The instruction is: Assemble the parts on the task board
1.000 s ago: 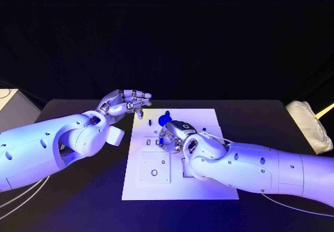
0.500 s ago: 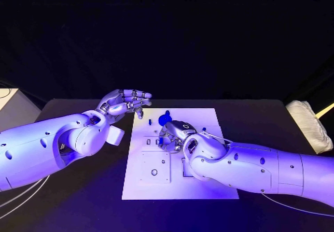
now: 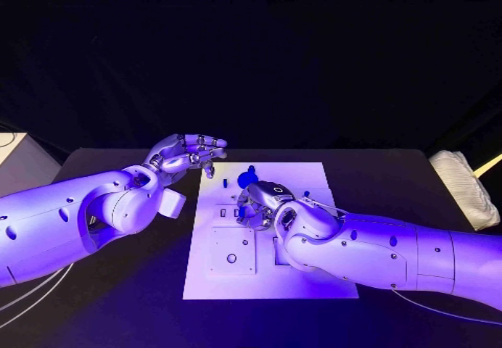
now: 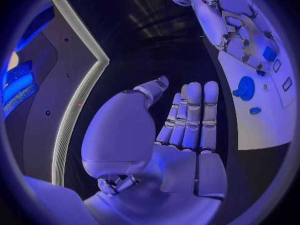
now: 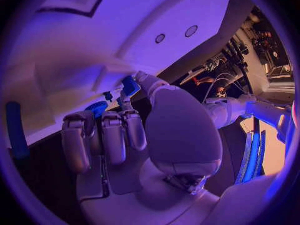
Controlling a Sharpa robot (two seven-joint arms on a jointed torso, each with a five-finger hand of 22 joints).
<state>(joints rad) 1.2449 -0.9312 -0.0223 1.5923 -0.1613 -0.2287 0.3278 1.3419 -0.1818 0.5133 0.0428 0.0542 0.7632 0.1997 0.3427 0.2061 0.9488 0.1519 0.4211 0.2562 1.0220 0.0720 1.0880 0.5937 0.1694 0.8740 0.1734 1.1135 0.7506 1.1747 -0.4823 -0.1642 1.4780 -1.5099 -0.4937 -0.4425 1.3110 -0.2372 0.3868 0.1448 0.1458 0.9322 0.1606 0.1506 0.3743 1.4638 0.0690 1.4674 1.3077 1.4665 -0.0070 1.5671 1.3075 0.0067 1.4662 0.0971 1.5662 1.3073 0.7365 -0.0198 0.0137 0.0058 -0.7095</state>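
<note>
A robot works mid-assembly at a black table [image 3: 125,290], its right hand [image 3: 262,201] held over the middle of the white task board [image 3: 267,279] with a small blue part [image 5: 130,86] pinched at its fingertips. Whether that part is seated cannot be told from here. The left hand [image 3: 188,154] hovers just off the board's far left corner, fingers loosely apart and grasping nothing. Near the board's far edge a round blue part [image 3: 247,178] stands in place, with a smaller blue part [image 4: 254,110] lying beside it on the white surface; another blue part [image 3: 305,194] shows just past the right hand. Several cut-outs on the near half of the board, among them a square plate [image 3: 231,252] with a hole, carry no blue piece, so the job looks to be partway through, with more fitting to come.
</note>
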